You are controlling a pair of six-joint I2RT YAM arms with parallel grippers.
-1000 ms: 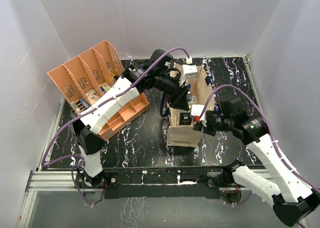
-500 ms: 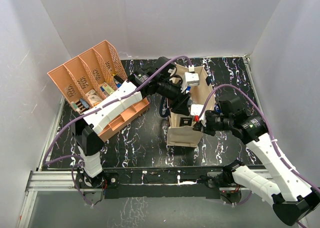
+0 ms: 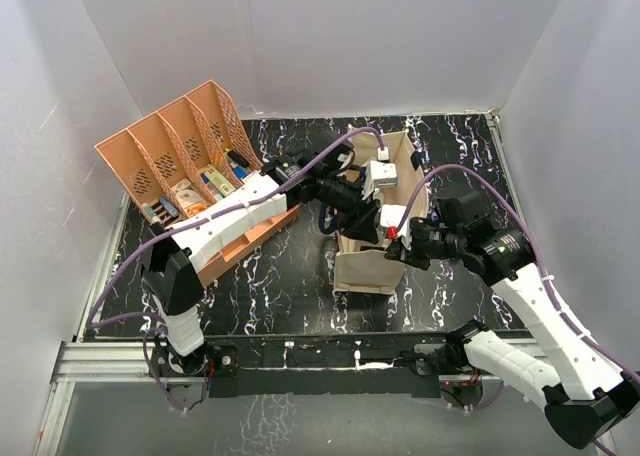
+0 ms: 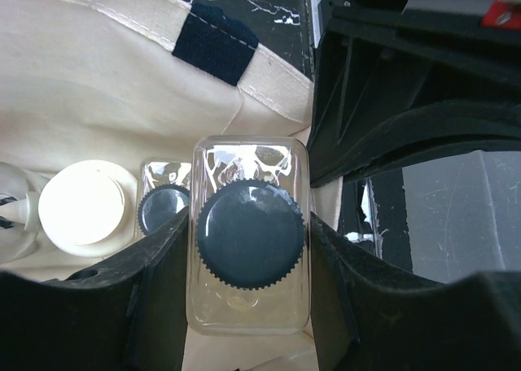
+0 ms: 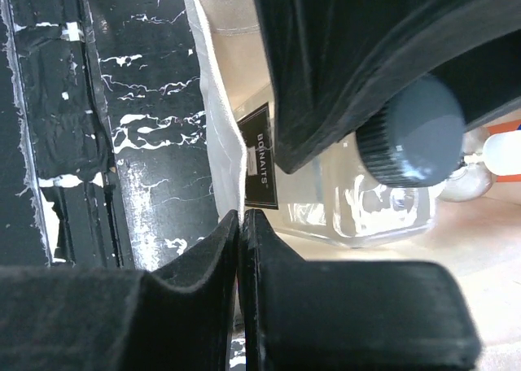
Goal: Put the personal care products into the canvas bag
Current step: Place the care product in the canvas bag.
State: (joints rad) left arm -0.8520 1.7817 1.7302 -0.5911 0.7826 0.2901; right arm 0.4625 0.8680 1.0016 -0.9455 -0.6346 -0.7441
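Left gripper (image 4: 248,294) is shown closed on a clear dark-capped bottle (image 4: 250,234), its long axis pointed straight down into the bag (image 4: 98,86) beside other bottles (image 4: 81,204), while the bag's wall is pinched by the right gripper (image 5: 240,224).

The left pincer (image 3: 362,219) is down in the open mouth of the canvas bag (image 3: 362,269), its jaws hidden under the dark wrist. The right pincer (image 3: 398,238) sits just to its right, pinching the bag's front rim. Well to the left pincer's left, the orange tray (image 3: 165,151) stands on the black marbled table (image 3: 280,286), with small packets (image 3: 190,198) in its compartments.
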